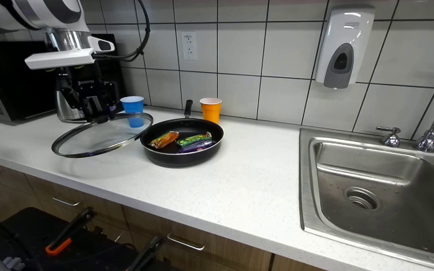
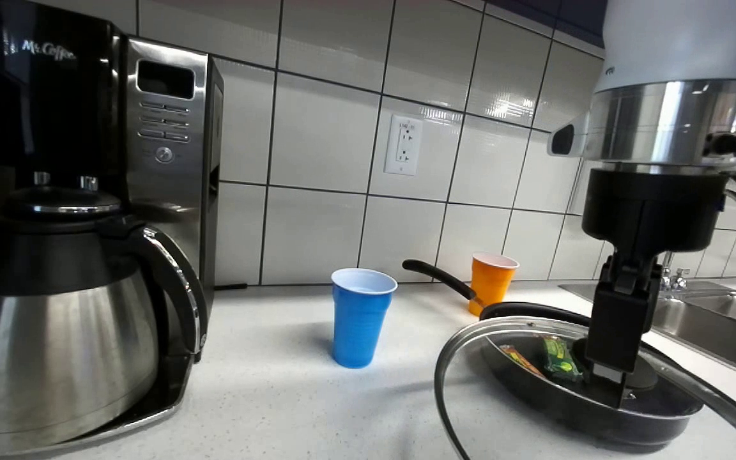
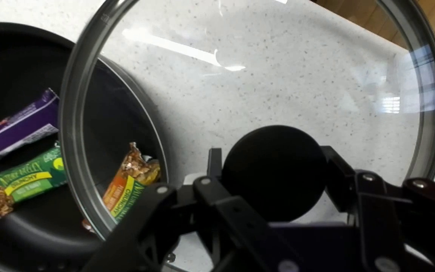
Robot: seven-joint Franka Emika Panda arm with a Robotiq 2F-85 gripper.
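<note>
White tiles (image 1: 239,45) rise behind the pale, speckled counter (image 1: 247,188). My gripper (image 3: 273,162) stands about half spread, its fingers clasping opposite sides of the black knob (image 3: 274,179) on a glass lid (image 1: 102,139). I have the lid hanging above the counter, just beside the black frying pan (image 1: 179,160), its edge overlapping the pan in the wrist view. The knob faces up, but the disc tilts: in an exterior view its oval's long axis slants from a low left edge to a higher right edge. The pan's handle (image 1: 188,108) points toward the tiles. In the wrist view my finger linkages hide part of the lid and of an orange-wrapped bar (image 3: 130,183). In an exterior view one finger (image 2: 614,326) covers part of the knob, and the lid's rim (image 2: 439,383) runs out of frame.
</note>
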